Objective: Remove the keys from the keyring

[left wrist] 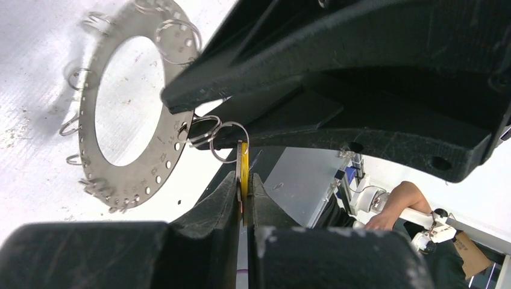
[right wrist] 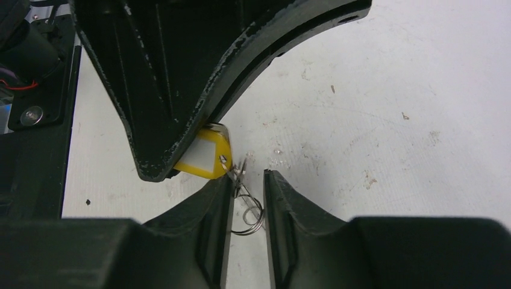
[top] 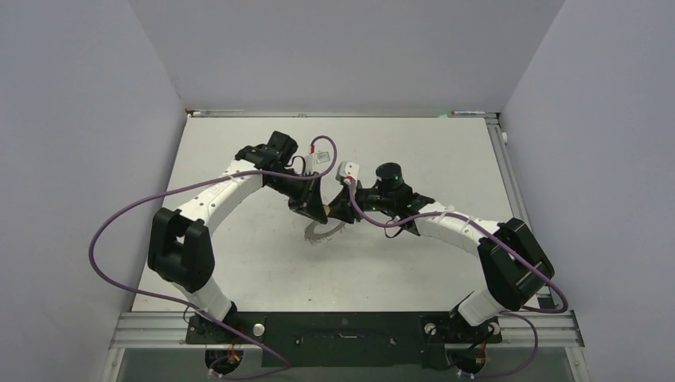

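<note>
The keyring (top: 321, 231) is a flat grey ring with thin wire loops on its rim, hanging in the air below both grippers; it also shows in the left wrist view (left wrist: 150, 174). My left gripper (left wrist: 243, 180) is shut on the key (left wrist: 243, 164), a small flat yellow piece, seen edge-on. In the right wrist view the key (right wrist: 205, 153) shows a white middle and has a wire loop (right wrist: 248, 214) hanging from it. My right gripper (right wrist: 248, 180) is open, with that loop between its fingers against the left one. In the top view the grippers (top: 316, 208) (top: 339, 212) nearly touch.
A black finger of the right gripper (left wrist: 337, 72) fills the upper left wrist view, right above the key. The white table (top: 414, 151) has grey walls on three sides and a metal rail (top: 342, 325) at the near edge. Purple cables (top: 127, 215) trail from both arms.
</note>
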You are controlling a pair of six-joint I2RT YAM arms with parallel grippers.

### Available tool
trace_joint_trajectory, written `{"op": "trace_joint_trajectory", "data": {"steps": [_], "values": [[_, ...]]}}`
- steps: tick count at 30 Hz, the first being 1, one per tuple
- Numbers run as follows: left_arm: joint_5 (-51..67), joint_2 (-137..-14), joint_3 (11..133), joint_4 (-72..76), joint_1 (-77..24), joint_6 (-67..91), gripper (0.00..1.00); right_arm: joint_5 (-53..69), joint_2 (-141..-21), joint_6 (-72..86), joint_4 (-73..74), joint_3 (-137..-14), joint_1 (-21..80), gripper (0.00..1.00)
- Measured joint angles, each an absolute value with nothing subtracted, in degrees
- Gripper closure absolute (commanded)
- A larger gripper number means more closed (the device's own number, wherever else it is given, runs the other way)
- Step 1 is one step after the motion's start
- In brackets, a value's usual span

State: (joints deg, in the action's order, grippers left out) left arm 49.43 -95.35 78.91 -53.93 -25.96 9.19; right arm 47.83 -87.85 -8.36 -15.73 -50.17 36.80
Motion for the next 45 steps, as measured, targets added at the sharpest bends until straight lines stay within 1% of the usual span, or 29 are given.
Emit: {"op": "trace_joint_trajectory", "data": {"steps": [5,6,31,45], "values": [[49.76,-95.35,78.91,-53.89,-24.10,9.41,1.00,48.62,-87.85,-8.60,-15.79,-50.22,36.86,0.94],[49.78,-95.35,78.91,-53.87,-23.59,9.50,1.00,48.77,-87.85,-8.64,-15.86,-50.28,36.86,0.95],[48.07,-95.31,77.56,-52.77,-21.04,10.94,1.00,49.12,-87.83,-9.37,-16.60,-50.48,36.69,0.95],[43.46,-95.29,77.34,-52.53,-20.56,10.96,1.00,49.93,-87.83,-8.10,-16.60,-50.48,35.22,0.95]]}}
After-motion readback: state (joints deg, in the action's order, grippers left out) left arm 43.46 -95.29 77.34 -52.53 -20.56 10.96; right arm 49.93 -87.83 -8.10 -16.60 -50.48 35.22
